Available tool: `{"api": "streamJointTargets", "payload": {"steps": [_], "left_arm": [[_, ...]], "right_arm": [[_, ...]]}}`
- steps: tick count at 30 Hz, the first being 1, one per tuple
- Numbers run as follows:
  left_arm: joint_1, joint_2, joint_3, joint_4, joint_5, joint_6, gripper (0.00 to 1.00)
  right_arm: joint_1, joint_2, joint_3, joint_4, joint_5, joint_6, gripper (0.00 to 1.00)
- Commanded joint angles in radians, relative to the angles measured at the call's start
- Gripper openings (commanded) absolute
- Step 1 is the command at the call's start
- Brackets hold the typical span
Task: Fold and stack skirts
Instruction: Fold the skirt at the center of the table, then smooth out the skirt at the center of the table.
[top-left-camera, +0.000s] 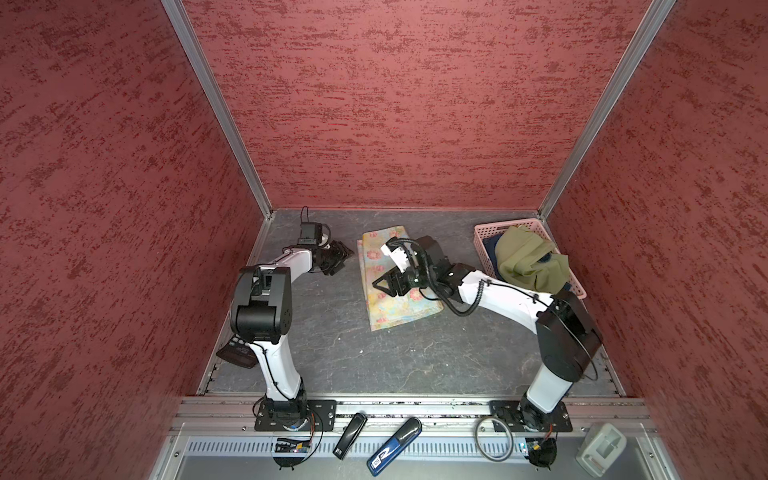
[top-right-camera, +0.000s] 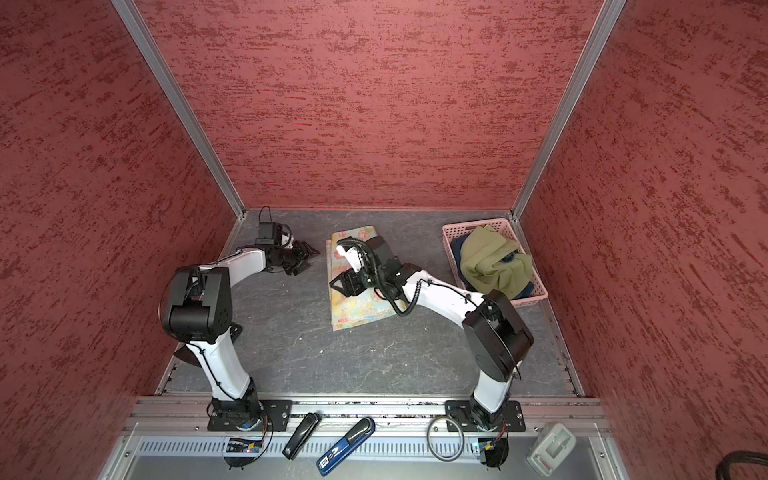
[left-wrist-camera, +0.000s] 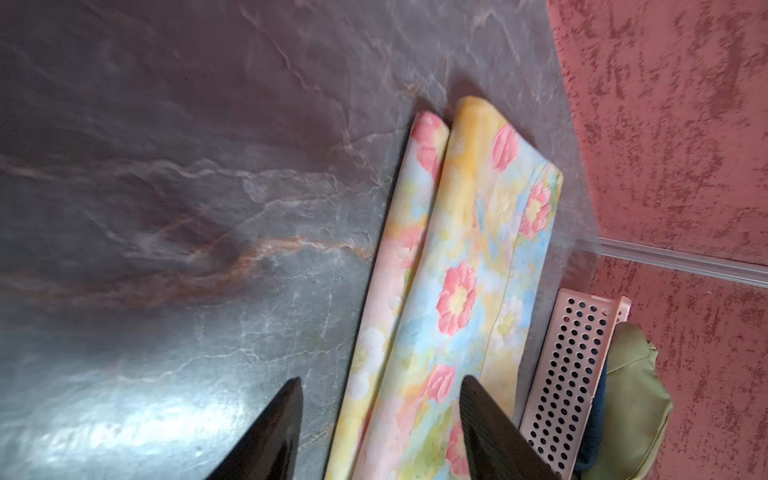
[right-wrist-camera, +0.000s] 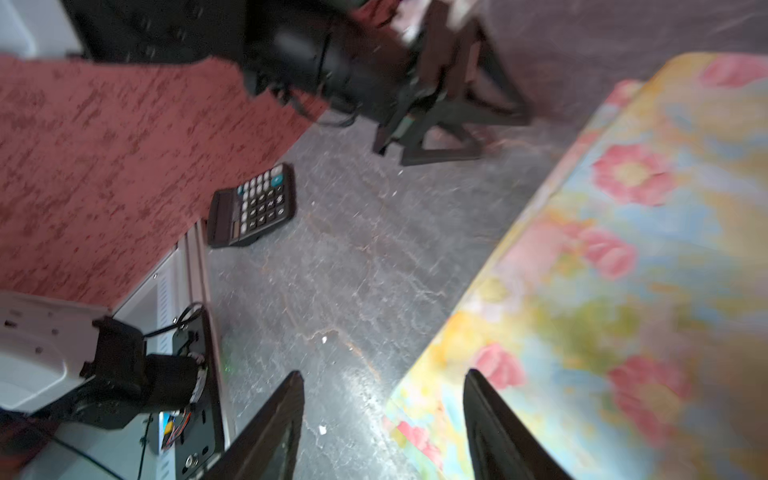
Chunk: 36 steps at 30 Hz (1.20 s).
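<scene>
The floral skirt (top-left-camera: 399, 311) (top-right-camera: 357, 309) lies folded flat at the table's centre. My left gripper (top-left-camera: 343, 257) (left-wrist-camera: 382, 379) is open beside its far left edge, nothing between the fingers; both fingers hover over bare table. My right gripper (top-left-camera: 382, 284) (right-wrist-camera: 383, 373) is open well above the skirt's left edge (right-wrist-camera: 623, 270), holding nothing. The olive-green skirt (top-left-camera: 528, 257) (left-wrist-camera: 636, 382) is heaped in the pink basket (top-left-camera: 482, 235) at the back right. Under it shows a bit of the dark-blue denim skirt (top-left-camera: 491, 249), mostly hidden.
A black calculator (right-wrist-camera: 253, 205) lies by the left wall, partly under my left arm (top-left-camera: 237, 353). Two staplers (top-left-camera: 349, 434) (top-left-camera: 395, 446), a cable ring (top-left-camera: 494, 442) and a white box (top-left-camera: 600, 449) sit on the front rail. Red walls close three sides.
</scene>
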<state>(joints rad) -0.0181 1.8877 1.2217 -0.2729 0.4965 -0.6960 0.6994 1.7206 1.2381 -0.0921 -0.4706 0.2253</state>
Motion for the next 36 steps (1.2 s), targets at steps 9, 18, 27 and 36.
{"api": "streamJointTargets", "payload": {"steps": [9,18,27,36], "left_arm": [[-0.051,0.109,0.237,-0.025,0.013,0.108,0.52],[-0.076,0.32,0.433,0.011,0.002,0.124,0.45],[-0.089,0.423,0.542,0.014,-0.076,0.089,0.49],[-0.092,0.519,0.612,0.049,-0.07,0.014,0.49]], "right_arm": [[-0.168,-0.026,-0.065,0.009,0.131,0.083,0.62],[-0.166,-0.003,-0.076,0.043,0.156,0.085,0.61],[-0.168,0.035,-0.036,0.054,0.138,0.078,0.61],[-0.168,0.041,-0.044,0.061,0.134,0.08,0.61]]}}
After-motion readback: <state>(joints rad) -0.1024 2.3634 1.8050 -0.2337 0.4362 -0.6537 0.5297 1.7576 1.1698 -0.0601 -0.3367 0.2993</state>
